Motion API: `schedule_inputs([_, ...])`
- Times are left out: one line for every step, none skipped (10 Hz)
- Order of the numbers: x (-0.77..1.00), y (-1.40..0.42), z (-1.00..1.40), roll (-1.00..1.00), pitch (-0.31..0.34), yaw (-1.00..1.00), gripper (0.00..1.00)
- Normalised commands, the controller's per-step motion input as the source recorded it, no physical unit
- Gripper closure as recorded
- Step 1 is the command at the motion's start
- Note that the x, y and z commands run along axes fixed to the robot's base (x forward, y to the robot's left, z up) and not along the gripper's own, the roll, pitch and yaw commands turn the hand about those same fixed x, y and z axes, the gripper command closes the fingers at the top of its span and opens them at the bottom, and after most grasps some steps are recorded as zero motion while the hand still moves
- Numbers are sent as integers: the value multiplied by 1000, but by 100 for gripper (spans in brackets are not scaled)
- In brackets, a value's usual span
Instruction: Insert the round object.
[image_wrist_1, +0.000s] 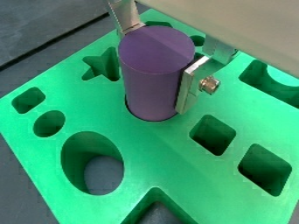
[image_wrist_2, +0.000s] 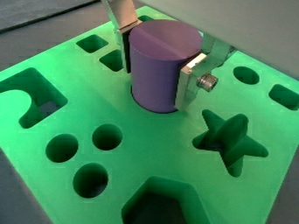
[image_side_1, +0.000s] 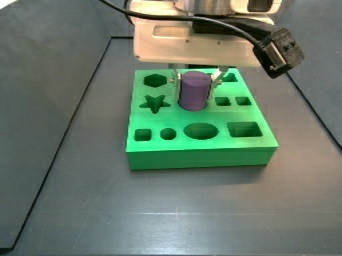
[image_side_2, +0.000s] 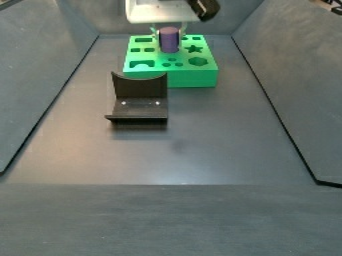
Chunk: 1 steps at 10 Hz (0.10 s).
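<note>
Standing upright between the fingers, the round object has its long axis vertical, in line with the approach of the gripper from above. In both wrist views one silver finger plate lies flat against the cylinder's side and the other shows at its far side, so the fingers look closed on the purple peg about its upper half, with nothing else between them.

The lower end of the peg meets the green block at its middle. In a wrist view a thin dark rim shows round the base, which suggests the peg is already entered in the large round hole, though how deep it sits I cannot tell. In a side view the peg rises well above the block's top face, with the star hole to its left and the oval hole nearer.

In a side view the block sits at the far end of the dark surface, the gripper over it, and the fixture stands nearer, apart from the block and out of the way.

My judgement is that the coming move turns on keeping that vertical axis true to the hole: any tilt could jam the peg against the rim, so a straight push down, then opening, seems called for.
</note>
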Motion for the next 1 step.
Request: schedule_inputs([0, 0, 0, 0, 0, 0, 100])
